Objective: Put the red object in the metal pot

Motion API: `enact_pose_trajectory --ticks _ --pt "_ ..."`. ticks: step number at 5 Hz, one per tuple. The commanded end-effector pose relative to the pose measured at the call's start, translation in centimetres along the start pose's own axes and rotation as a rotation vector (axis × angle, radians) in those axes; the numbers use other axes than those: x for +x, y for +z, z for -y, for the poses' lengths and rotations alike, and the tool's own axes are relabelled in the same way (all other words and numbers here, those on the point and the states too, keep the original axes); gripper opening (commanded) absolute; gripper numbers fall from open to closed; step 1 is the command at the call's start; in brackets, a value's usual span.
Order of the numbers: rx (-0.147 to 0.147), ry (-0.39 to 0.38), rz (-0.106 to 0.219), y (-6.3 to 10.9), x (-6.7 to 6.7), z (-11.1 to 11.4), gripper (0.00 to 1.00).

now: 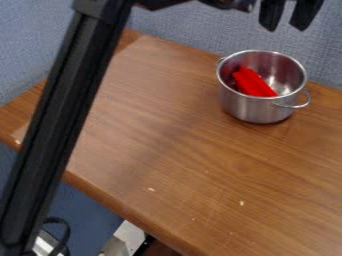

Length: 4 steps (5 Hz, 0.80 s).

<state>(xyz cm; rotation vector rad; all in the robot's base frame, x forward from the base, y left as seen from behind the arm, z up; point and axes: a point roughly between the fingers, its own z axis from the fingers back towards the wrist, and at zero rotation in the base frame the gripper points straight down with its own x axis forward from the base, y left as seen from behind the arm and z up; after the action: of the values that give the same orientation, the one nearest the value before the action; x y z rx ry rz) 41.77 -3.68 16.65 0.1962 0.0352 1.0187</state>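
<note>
The red object (250, 81) lies inside the metal pot (263, 88), leaning along its left inner wall. The pot stands on the right part of the wooden table (174, 150), its small loop handle facing right and forward. My gripper (290, 14) hangs at the top edge of the view, well above the pot and apart from it. Its dark fingers stand open with nothing between them; the upper part of it is cut off by the frame.
My black arm (67, 120) runs as a thick diagonal bar from the lower left to the top, covering the table's left side. A blue wall lies behind the table. The table's front edge runs along the bottom, with dark floor clutter below.
</note>
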Motion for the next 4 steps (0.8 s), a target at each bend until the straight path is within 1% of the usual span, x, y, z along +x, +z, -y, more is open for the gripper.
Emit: enact_pose_trajectory --ticks 1,2,4 --pt "-0.076 0.065 0.035 3.7 1.1 -2.1 1.00" --pt "-0.059 0.098 0.021 3.1 1.7 -2.5 0.00" --pt "-0.054 0.052 0.022 3.1 1.0 -4.2 0.00"
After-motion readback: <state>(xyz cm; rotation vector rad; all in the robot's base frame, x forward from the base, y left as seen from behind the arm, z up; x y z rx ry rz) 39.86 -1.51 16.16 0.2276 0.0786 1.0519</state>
